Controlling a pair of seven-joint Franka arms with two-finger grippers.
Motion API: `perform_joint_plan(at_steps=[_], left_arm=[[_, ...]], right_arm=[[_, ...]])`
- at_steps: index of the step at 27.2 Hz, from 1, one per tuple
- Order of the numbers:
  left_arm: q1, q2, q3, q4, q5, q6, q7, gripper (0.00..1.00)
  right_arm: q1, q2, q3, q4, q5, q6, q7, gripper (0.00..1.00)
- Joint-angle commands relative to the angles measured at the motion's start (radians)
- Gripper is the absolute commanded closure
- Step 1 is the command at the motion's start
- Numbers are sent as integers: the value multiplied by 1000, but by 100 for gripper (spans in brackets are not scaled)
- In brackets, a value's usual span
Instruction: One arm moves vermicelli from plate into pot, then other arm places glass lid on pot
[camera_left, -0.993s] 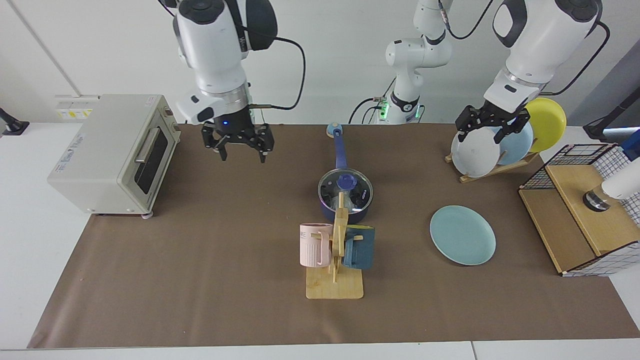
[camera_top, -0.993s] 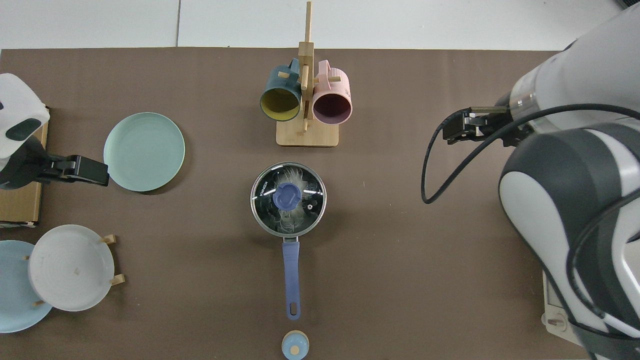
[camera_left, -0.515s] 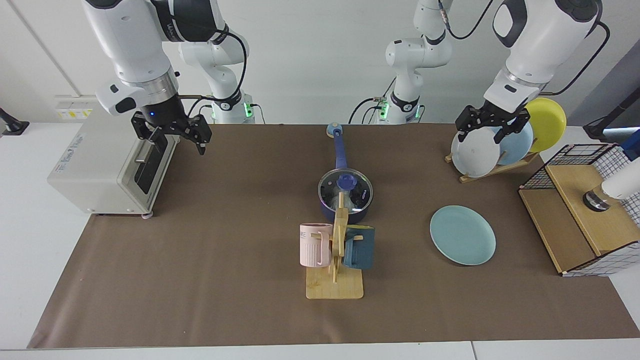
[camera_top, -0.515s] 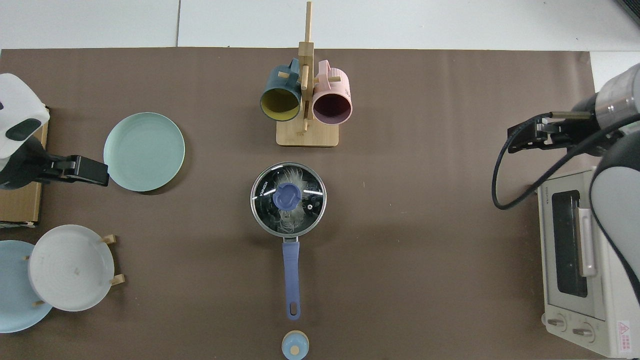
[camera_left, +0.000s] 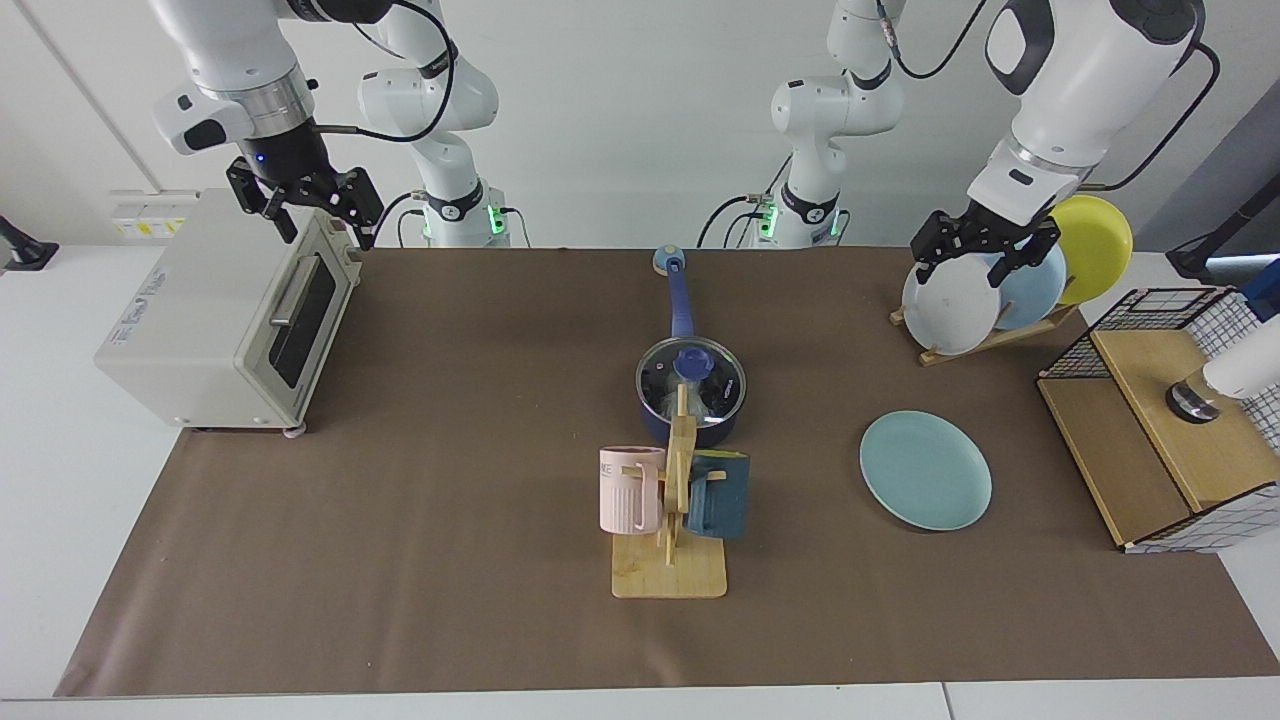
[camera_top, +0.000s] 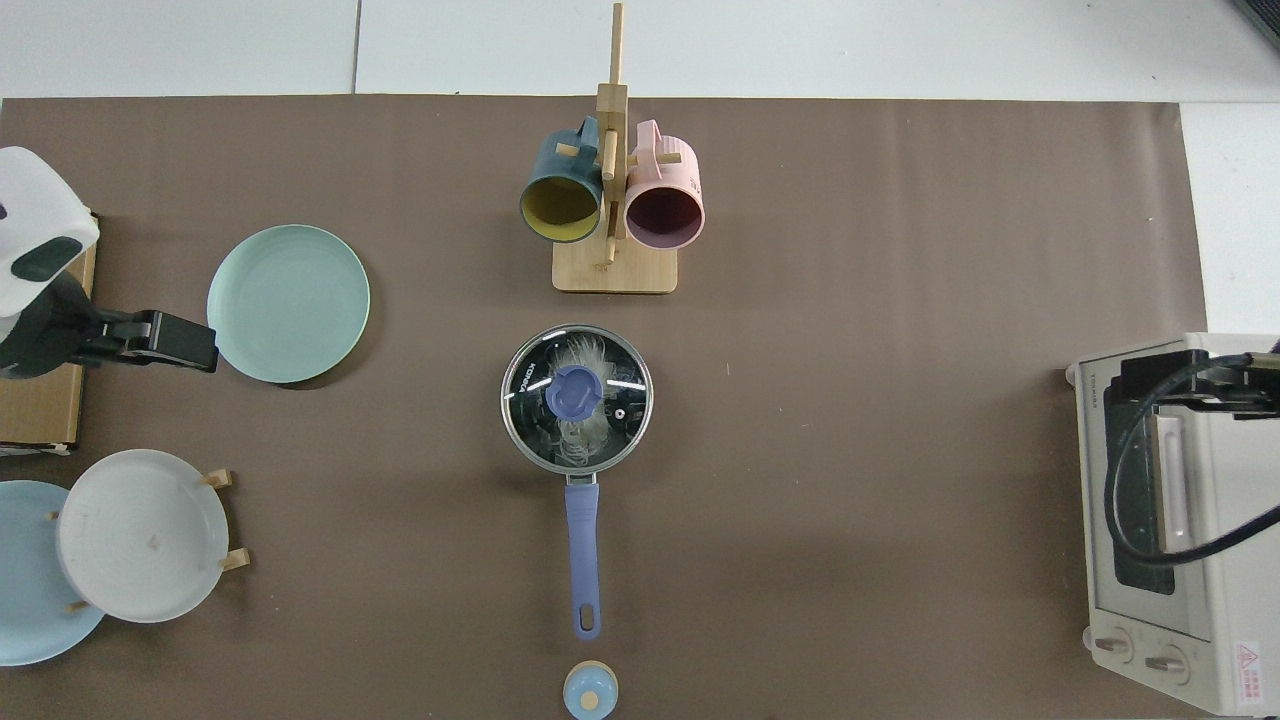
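1. The pot sits in the middle of the tabletop. The glass lid is already seated on it, and pale strands of vermicelli show through the glass.
2. The pot's long handle points away from the mug stand, toward the arm bases.
3. The teal plate lies bare, well to one side of the pot.
4. The right gripper hangs above the toaster oven, far from the pot, fingers spread and holding nothing.
5. The left gripper hangs in front of the rack of plates, beyond the teal plate as seen from the pot, fingers spread and empty. This arm waits.
6. Neither gripper is near the pot; judging by this, both steps look finished and no further reach is needed.
7. Writing: the lid's rim carries a short brand word, apparently "KONKA". The toaster oven has a small label by its door and a red warning sticker near its knobs, both too small to read. The pink mug shows letters ending in "NE".
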Motion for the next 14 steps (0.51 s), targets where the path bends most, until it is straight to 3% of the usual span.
perform_joint_plan(at_steps=[1, 14], left_arm=[[-5, -11, 3, -8, 9, 5, -11, 0], [-5, -11, 3, -8, 9, 5, -11, 0]], right_arm=[[-58, -52, 22, -66, 32, 42, -52, 0], [-112, -50, 30, -62, 83, -6, -50, 0]])
